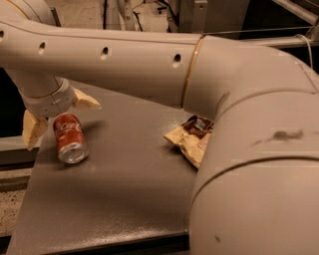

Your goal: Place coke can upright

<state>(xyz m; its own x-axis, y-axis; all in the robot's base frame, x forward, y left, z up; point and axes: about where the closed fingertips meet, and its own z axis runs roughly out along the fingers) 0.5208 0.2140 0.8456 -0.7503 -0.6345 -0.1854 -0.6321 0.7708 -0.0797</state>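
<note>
My pincer [65, 126] hangs over the far left end of a dark grey table [124, 199], fingers spread. Well apart from it, towards the right side of that table, lies a crumpled snack bag [192, 139], tan with a dark brown printed patch at its upper end. Its right part is hidden behind my arm. Beyond the table's far edge is a pale floor [144, 15] with dark cables [162, 7] across it.
</note>
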